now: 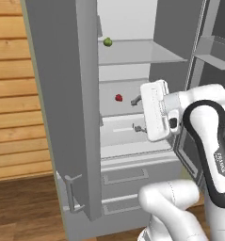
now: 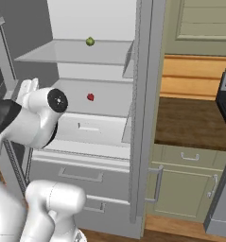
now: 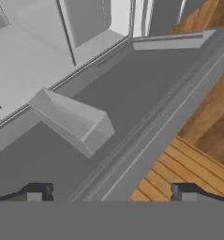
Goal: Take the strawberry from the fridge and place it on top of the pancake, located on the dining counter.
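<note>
Fridge (image 1: 62, 94) with both doors open. The strawberry (image 1: 118, 98) lies on the middle glass shelf (image 2: 105, 97); a small green fruit (image 1: 108, 42) sits on the shelf above, at about 12 o'clock from it. The gripper (image 1: 136, 114), at roughly 4 o'clock from the berry and apart from it, holds nothing, its fingertips (image 3: 38, 192) spread wide. The hand view probably faces the left door's inner side.

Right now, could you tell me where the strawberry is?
The strawberry sits on the fridge's middle glass shelf, one shelf below the small green fruit, left of the open tool.
</note>
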